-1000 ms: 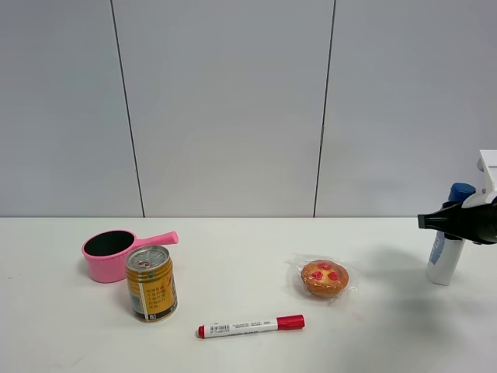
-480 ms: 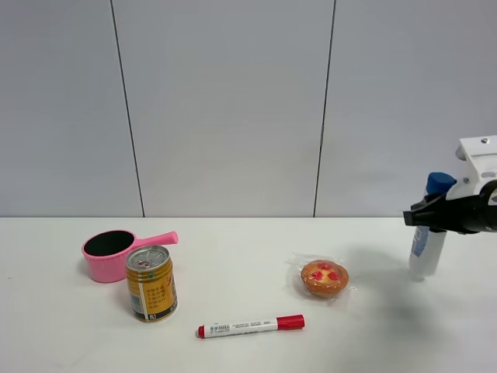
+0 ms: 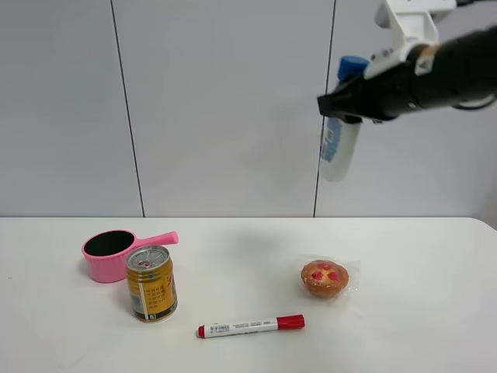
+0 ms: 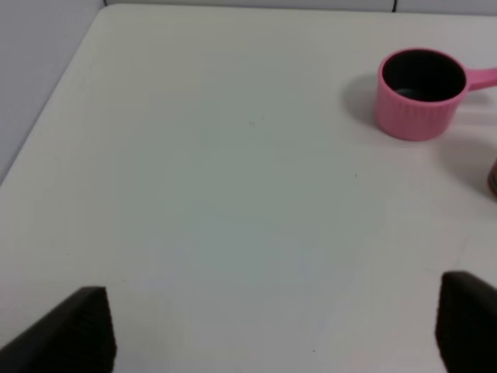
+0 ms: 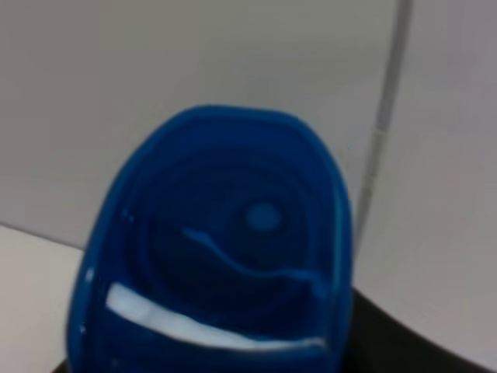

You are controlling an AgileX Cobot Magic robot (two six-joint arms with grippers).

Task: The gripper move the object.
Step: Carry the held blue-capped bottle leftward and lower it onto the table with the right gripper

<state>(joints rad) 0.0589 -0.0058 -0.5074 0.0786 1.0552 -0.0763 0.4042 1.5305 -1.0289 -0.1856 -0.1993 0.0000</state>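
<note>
We see the right gripper (image 3: 347,106) clamped on the upper part of the tall white bottle (image 3: 338,149), just under its blue cap (image 3: 352,67). It holds the bottle high in the air in front of the grey wall panels, well clear of the white table (image 3: 423,330). The bottle hangs close to upright, its base leaning a little toward the left of the high view, and blue print shows on its side. From the high camera it sits roughly over a wrapped fruit tart (image 3: 324,278), which lies on the table right of centre.

Nearer the front edge lies a white marker with a red cap (image 3: 250,325), well apart from the tart. On the left stands a gold drink can (image 3: 151,284), and just behind it a pink toy saucepan (image 3: 109,255) with its handle pointing right.

In the right wrist camera the blue cap fills much of the centre and lower frame, blurred by closeness, with black gripper parts at the edge beneath it.

The left gripper (image 4: 276,334) hovers over bare table with its dark fingertips (image 4: 85,330) spread wide and nothing between them. The pink saucepan stands well ahead of it.
</note>
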